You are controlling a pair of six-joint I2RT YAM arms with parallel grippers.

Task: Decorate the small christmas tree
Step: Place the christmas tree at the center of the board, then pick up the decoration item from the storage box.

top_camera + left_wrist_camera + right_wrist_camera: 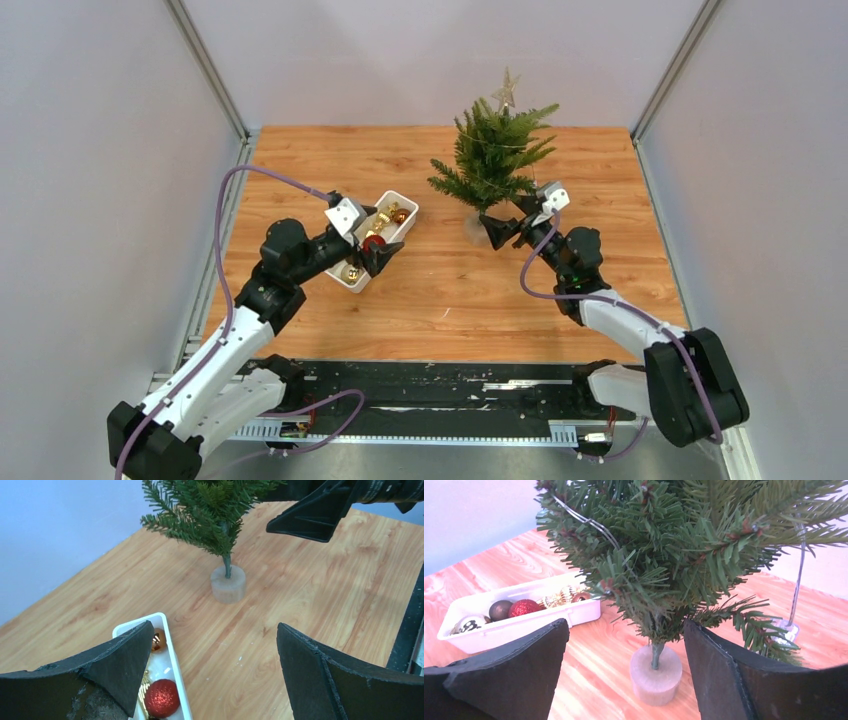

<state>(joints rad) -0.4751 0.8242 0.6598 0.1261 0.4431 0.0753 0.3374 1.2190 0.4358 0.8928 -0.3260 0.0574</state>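
Note:
The small christmas tree [493, 150] stands at the back middle of the table on a round pale base [478, 228], with a gold star [507, 88] on top. My right gripper [508, 220] is open and empty just in front of the tree. In the right wrist view its jaws [626, 625] stand either side of the base [656, 675] without touching it. My left gripper [383, 255] is open and empty over the middle of the white tray [404, 203]. In the left wrist view [212, 630], one finger hangs over a red ball [161, 698] and a gold ball [158, 640].
The tray [519, 622] holds several ornaments: red, dark, gold and patterned balls. A thin silver string [589, 522] lies across the tree's branches, and a clear ornament [786, 630] hangs on a thread at its right. Metal frame rails run along the table's left and right edges.

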